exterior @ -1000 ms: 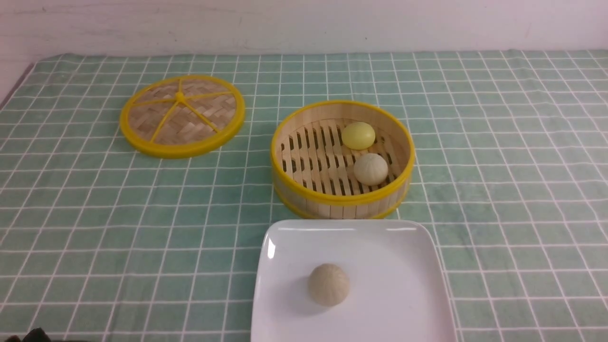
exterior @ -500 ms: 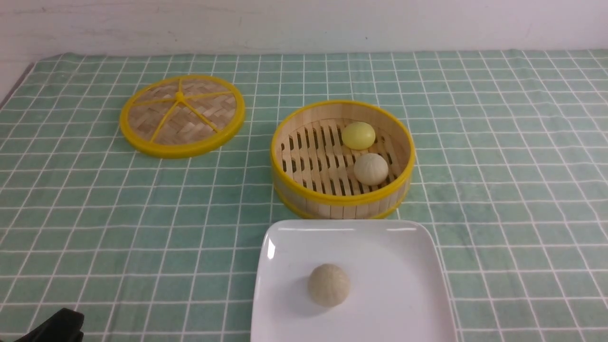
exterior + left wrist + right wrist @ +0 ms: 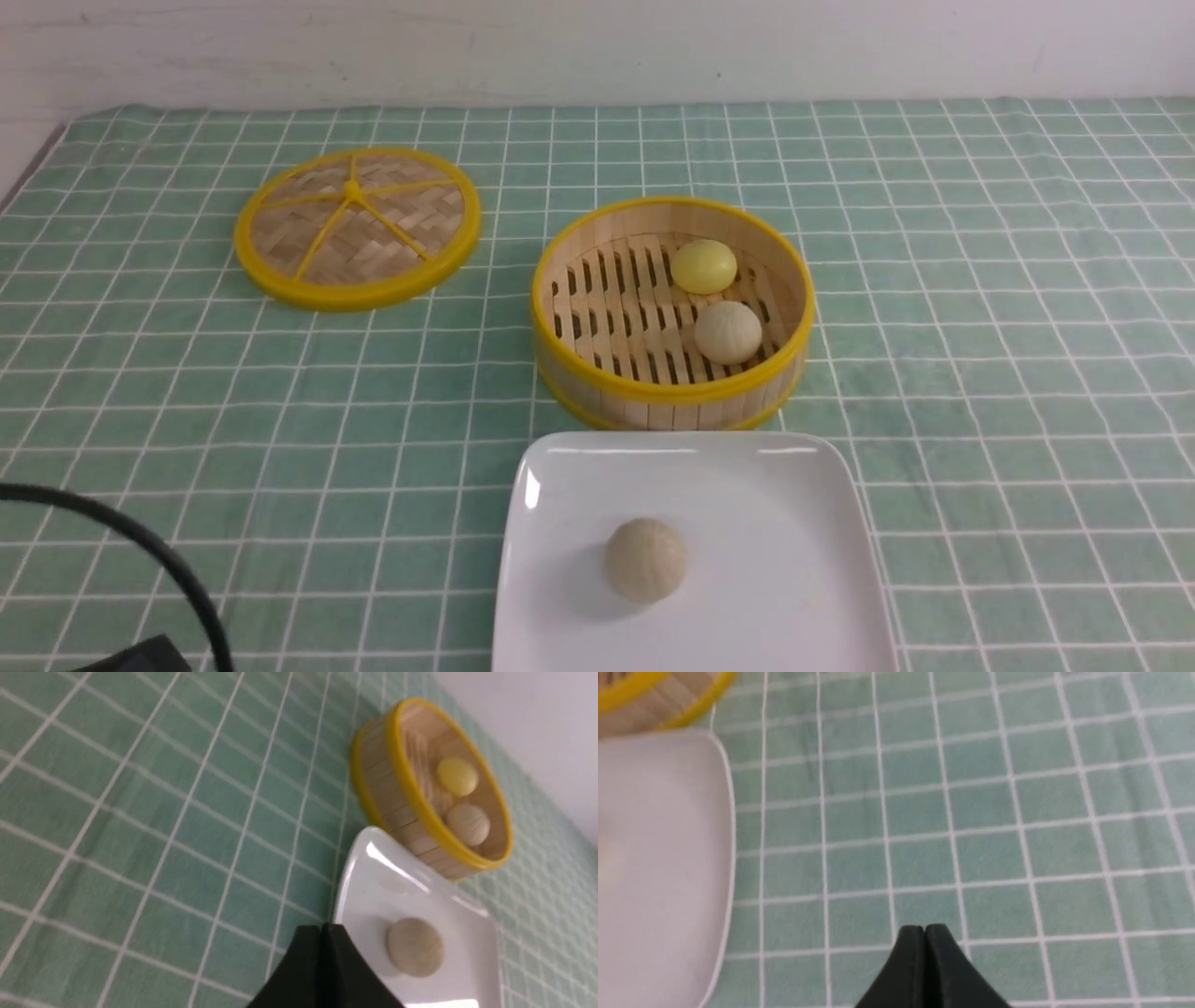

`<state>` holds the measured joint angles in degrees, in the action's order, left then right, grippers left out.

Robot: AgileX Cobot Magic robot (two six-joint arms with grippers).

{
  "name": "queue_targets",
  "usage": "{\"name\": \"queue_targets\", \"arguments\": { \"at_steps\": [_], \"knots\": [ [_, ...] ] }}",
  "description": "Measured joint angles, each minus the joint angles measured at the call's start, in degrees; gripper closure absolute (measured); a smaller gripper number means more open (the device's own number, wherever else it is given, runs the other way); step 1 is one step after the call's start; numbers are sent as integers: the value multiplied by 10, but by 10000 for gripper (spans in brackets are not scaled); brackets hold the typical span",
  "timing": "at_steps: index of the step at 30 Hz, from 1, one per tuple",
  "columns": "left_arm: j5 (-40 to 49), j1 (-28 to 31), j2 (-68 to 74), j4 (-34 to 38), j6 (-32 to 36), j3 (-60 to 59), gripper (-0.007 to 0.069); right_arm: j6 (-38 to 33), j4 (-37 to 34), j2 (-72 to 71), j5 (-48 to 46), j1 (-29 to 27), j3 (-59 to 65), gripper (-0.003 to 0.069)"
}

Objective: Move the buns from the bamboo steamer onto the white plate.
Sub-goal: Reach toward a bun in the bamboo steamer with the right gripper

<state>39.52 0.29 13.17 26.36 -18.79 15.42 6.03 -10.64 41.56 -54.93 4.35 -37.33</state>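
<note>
No bun in transit. Left jaws and right jaws pinched shut, empty. Beige bun [image 3: 645, 559] on white plate [image 3: 794, 523] at surface's near edge; yellow bun [image 3: 703, 266], cream bun [image 3: 728, 331] in bamboo steamer [image 3: 653, 406]. Next I'd open, reach in.

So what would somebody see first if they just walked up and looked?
Probably the bamboo steamer in the middle of the green checked cloth, open, with a yellow bun and a cream bun inside. Next, the white plate just in front of it, nearer the robot, with one beige bun on it. The woven lid lies flat off to the left.
</note>
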Motion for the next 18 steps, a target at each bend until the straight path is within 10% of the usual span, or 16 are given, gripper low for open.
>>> {"name": "queue_targets", "arguments": {
  "at_steps": [9,18],
  "knots": [
    [5,0,69,-6,46,2,623,-322,-343,221,17,4,-99,639],
    [2,0,69,-7,70,2,616,-298,-272,434,9,103,-297,577]
  ]
}}
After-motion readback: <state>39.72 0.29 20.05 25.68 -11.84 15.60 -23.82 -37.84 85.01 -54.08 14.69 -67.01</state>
